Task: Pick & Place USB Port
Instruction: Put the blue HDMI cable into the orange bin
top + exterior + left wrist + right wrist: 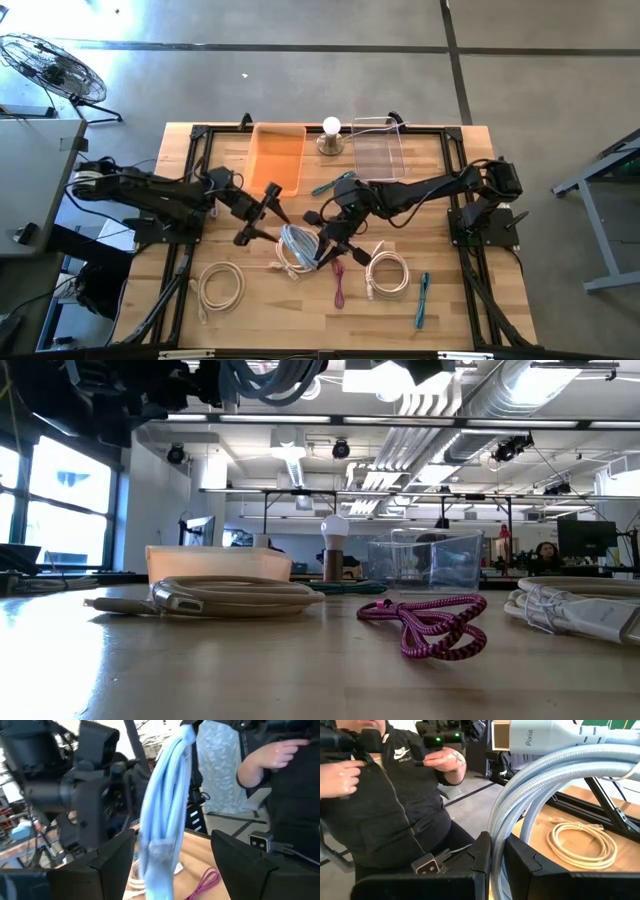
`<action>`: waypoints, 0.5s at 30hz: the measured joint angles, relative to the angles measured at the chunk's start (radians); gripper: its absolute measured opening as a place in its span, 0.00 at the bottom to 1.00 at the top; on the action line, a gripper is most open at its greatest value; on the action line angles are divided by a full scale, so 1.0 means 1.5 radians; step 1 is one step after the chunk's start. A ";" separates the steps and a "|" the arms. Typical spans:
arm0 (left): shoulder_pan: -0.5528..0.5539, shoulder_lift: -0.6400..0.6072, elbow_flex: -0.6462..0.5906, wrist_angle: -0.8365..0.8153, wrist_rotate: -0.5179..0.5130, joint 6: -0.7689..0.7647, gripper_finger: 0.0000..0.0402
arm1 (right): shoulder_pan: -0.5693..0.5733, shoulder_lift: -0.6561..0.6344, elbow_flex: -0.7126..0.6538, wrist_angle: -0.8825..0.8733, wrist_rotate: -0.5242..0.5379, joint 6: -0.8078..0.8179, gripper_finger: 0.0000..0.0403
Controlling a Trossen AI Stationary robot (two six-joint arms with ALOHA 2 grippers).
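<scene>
The wooden bench [250,320] carries everything, and the high view alone takes in all of it with both arms reaching toward its middle. At the far edge an orange bin [277,157] sits beside a clear bin [380,150], with a white bulb on a stand [331,135] between them.

The pale blue USB cable [297,246], a coiled bundle, hangs at the bench's middle between the 2 grippers. The right gripper [331,240] is clamped on the coil: the right wrist view shows its 2 dark fingers [485,852] pinched together on the braided loops, with a grey plug marked "Pixio" above. The left gripper [255,222] stands just beside the bundle with its jaws spread; the left wrist view shows the coil [165,810] hanging in the gap between the wide-apart fingers [112,862] without touching either.

The low view shows the lifted coil [275,378] only at its top edge, clear of the bench. It sets a cream cable coil [225,597] and a magenta braided cable [430,622] in the foreground. From above, the cream coil [220,285] lies near the front left, a white coil [387,272] to the right, the magenta cable [338,283] between them, and a small teal cable [423,298] farthest right.

The wrist views show a person in a dark jacket [395,795] beyond the bench.
</scene>
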 joint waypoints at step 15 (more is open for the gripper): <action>-0.005 0.042 0.008 0.000 -0.022 -0.004 0.65 | 0.000 0.000 0.000 -0.008 0.040 -0.003 0.08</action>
